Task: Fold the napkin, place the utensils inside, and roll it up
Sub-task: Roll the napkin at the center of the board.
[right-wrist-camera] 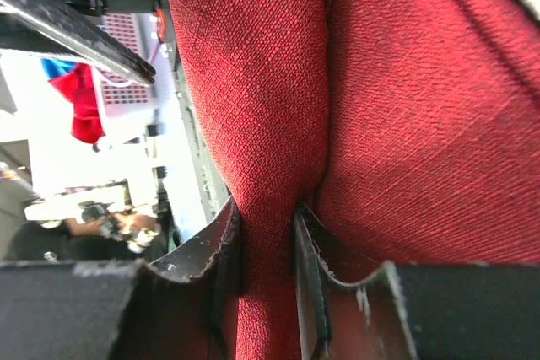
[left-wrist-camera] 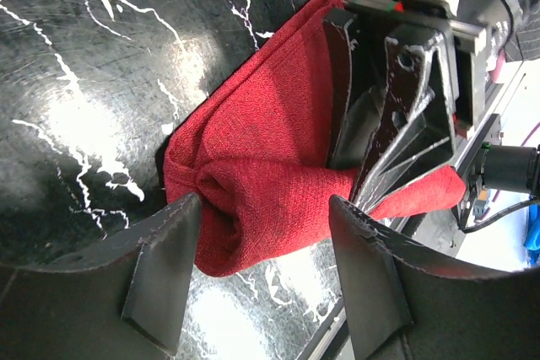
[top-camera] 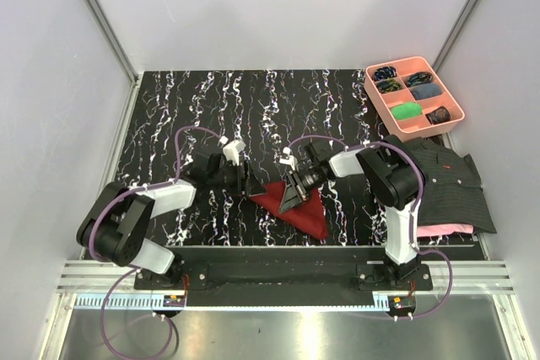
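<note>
The dark red napkin [top-camera: 305, 212] lies near the table's front edge, partly rolled, with a flat pointed part toward the front right. My right gripper [top-camera: 292, 194] is shut on the rolled fold of the napkin [right-wrist-camera: 405, 107], the cloth pinched between its fingers [right-wrist-camera: 268, 217]. My left gripper [top-camera: 251, 185] stands open at the roll's left end. In the left wrist view the roll's end [left-wrist-camera: 261, 166] lies between its spread fingers [left-wrist-camera: 263, 204], with a gap at the right finger. The right gripper [left-wrist-camera: 396, 107] shows beyond it. The utensils are hidden.
A pink compartment tray [top-camera: 396, 63] with small items stands at the back right. A dark striped shirt [top-camera: 451, 179] over a pink cloth [top-camera: 443, 229] lies at the right edge. The black marbled table [top-camera: 253, 107] stretches behind the arms.
</note>
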`<state>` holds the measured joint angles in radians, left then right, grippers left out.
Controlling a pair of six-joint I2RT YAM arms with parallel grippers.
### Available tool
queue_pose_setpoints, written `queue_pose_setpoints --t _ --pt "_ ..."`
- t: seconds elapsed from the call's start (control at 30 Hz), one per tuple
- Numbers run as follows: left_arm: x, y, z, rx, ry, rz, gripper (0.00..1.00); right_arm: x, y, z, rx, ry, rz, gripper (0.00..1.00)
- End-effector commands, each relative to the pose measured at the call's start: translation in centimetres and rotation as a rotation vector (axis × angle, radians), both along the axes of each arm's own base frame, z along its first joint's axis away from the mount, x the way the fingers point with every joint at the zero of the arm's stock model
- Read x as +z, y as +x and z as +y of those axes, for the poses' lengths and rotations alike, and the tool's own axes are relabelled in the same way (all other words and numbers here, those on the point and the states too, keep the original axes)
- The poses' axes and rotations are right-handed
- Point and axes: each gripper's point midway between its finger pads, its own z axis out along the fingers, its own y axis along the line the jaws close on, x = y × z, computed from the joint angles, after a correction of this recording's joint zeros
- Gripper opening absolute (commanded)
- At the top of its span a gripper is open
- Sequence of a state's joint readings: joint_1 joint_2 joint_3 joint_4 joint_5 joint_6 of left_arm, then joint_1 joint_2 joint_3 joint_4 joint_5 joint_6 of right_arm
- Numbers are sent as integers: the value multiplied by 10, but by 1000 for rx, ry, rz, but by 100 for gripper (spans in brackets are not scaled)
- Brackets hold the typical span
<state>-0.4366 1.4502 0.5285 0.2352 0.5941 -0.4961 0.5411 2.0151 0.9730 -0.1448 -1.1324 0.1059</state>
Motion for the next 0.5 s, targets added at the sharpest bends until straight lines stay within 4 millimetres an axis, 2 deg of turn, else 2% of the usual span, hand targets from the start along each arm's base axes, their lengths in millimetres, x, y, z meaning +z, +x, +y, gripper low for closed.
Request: queue_pose_setpoints --t 0.0,0.1,0.17,0.23,0.27,0.33,0.37,0.43,0.47 --pt "19 12 -15 -50 -65 -91 64 4 13 2 5 70 4 27" --pt "18 9 -20 -65 -92 -83 60 1 15 1 2 76 22 27" --pt "14 9 -22 -67 -103 -71 50 0 16 2 1 75 27 27" --pt "11 9 -23 -67 -106 -58 37 -2 20 1 -13 60 19 30" --pt "7 8 -22 -66 -101 -40 23 0 22 0 -20 54 10 32" --pt "7 10 -23 -62 -96 -37 12 0 28 -1 -47 24 -10 36" --pt "6 9 -22 -57 -88 -26 1 6 32 -1 -59 22 -28 42" --pt "8 14 -21 -42 -74 -25 0 8 39 -1 -91 -16 -61 48" --pt "4 13 -19 -35 -52 2 0 19 44 0 -106 -18 -97 55"
